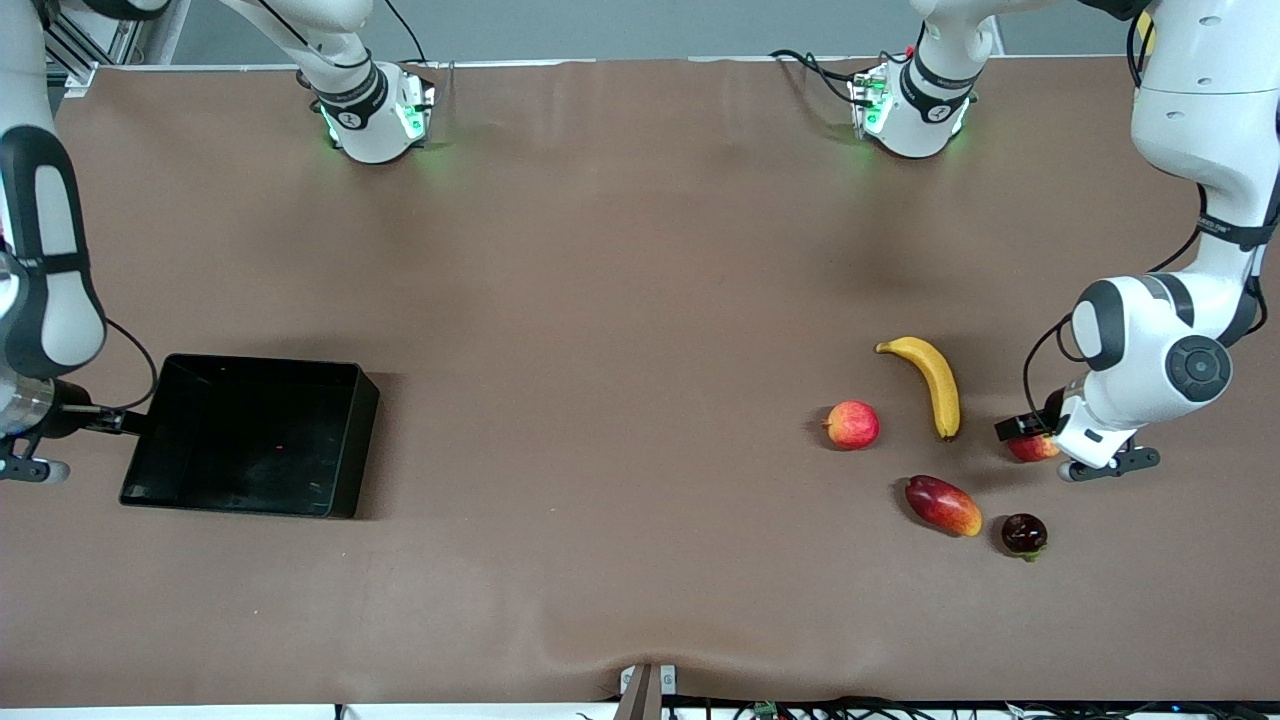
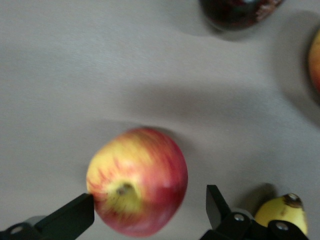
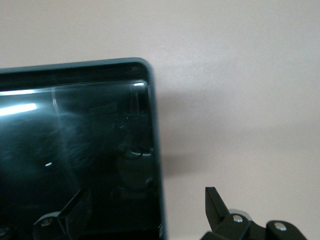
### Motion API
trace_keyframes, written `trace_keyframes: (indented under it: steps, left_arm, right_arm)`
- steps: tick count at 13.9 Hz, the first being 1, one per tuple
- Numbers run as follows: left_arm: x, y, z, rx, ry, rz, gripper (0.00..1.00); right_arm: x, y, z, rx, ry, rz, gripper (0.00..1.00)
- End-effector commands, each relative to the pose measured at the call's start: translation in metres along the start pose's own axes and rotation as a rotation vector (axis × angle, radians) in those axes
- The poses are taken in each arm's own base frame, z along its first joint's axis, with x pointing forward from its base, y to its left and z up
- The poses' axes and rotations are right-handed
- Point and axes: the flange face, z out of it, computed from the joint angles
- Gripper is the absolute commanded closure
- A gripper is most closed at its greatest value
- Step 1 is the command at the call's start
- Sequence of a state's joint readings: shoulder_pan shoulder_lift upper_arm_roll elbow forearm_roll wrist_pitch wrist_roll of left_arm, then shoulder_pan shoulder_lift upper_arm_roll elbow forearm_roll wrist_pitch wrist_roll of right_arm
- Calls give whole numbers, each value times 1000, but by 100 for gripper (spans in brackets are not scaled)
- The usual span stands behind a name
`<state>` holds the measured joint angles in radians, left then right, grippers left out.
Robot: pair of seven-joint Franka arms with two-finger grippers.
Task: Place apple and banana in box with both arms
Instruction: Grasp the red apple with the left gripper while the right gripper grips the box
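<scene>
Black box (image 1: 250, 435) at the frame's left is empty; nothing placed yet. I have the left pincer (image 2: 150, 212) wide open around the apple (image 2: 137, 180), unclamped. Banana (image 1: 935, 385) lies on the tabletop (image 1: 620, 300); right pincer (image 3: 145, 212) open at the box's edge.

We count two robot arms, the left arm (image 1: 1150, 350) and the right arm (image 1: 40, 270), each carrying one gripper: left gripper (image 2: 150, 212), right gripper (image 3: 145, 210). We count one box (image 1: 345, 440). We count five pieces of fruit in total: one banana (image 1: 935, 380), two apples, namely the apple (image 2: 137, 187) and one paler orange-pink apple (image 1: 852, 424), one oblong red-yellow mango (image 1: 942, 505), and one dark round fruit (image 1: 1024, 534) of a kind we cannot tell
</scene>
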<state>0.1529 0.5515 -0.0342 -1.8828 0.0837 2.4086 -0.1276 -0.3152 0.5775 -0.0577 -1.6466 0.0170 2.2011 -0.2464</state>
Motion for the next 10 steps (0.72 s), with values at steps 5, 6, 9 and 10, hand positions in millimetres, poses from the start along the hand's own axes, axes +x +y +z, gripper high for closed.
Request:
trace_keyframes:
  steps: [5,6,9,10]
  left_arm:
    - [5,-10,7,23,8,34,0]
    - [5,-10,8,22,6,34,0]
    - [5,-9,11,23,4,36,55]
    - [5,-7,9,23,5,39,85]
  right_arm:
    - [-8,7,67,27,-59,-16,0]
    - [-7,6,67,28,-58,-15,32]
    - [-7,7,64,28,-55,-8,100]
    - [-7,7,64,28,-55,-6,100]
